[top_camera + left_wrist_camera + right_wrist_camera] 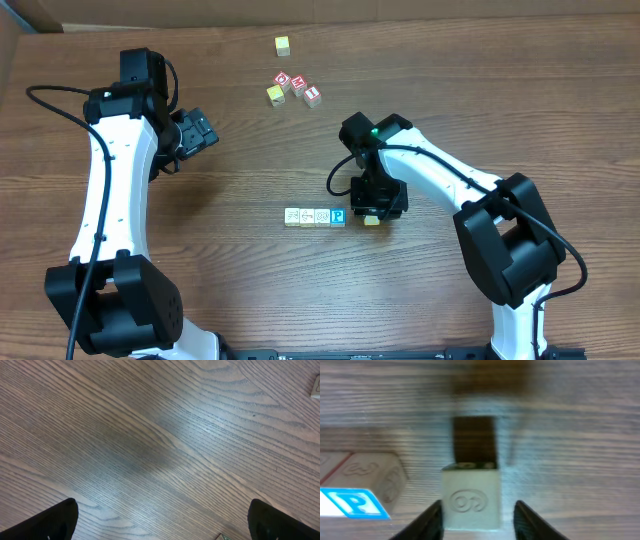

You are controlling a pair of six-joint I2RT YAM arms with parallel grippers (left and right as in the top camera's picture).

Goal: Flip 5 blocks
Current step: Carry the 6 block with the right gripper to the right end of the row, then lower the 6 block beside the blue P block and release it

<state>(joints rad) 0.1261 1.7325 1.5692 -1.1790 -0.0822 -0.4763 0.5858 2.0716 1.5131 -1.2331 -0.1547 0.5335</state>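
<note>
A row of blocks (314,216) lies mid-table, pale cream, ending on the right in the blue "P" block (338,216). One more cream block (371,219) sits just right of the row, under my right gripper (376,203). In the right wrist view this block (471,495) shows a swirl marking and stands on the table between the fingers of the right gripper (478,506). The left finger is against it and a gap shows on the right side. The "P" block (352,502) lies to its left. My left gripper (200,130) hangs wide open over bare wood at the left (162,525).
Three red-and-white cubes (299,87) and a yellow cube (275,95) cluster at the back middle, with another yellow cube (283,44) further back. A cube's edge (316,387) shows at the right border of the left wrist view.
</note>
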